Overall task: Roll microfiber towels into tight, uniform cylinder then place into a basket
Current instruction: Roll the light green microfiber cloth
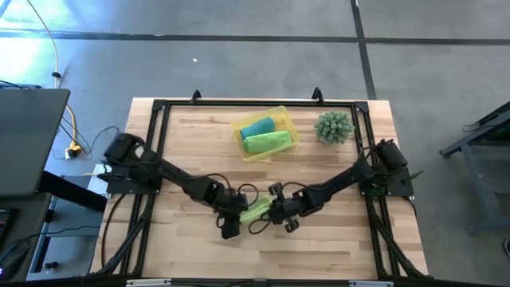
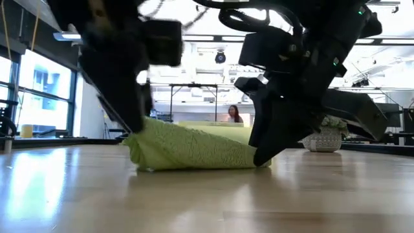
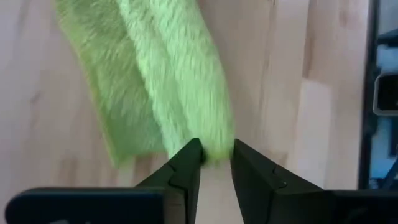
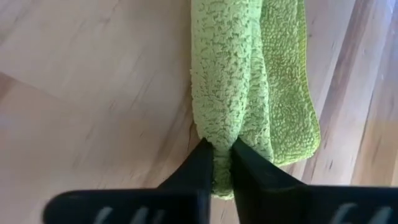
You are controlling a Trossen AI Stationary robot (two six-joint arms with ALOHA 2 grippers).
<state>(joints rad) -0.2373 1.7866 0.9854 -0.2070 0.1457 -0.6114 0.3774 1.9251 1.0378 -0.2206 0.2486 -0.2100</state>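
A lime-green towel [image 1: 256,210], loosely rolled into a long bundle, lies on the wooden table between my two grippers. My left gripper [image 1: 239,211] is shut on its left end and my right gripper [image 1: 275,212] on its right end. The low view shows the roll [image 2: 194,150] resting on the table by its underside, its left end higher. Farther back stands the yellow basket [image 1: 291,119], holding a teal towel [image 1: 256,127] and another lime-green rolled towel [image 1: 268,142]. My left gripper pinches the roll's left end [image 3: 215,138] between its two fingers, slanting down from the table's left side, along the roll. That end is raised a little off the wood [image 2: 143,133]. My right gripper pinches the roll's right end [image 4: 221,132] between its two fingers, several layers of the fold. It slants down from the table's right side, along the roll. That end sits low at the table [image 2: 259,158].
A spiky green plant [image 1: 335,127] in a pot stands at the far right of the table, right of the basket. Black frame rails [image 1: 155,151] run along the table's sides. Bare wood lies in front of the towel toward the near edge.
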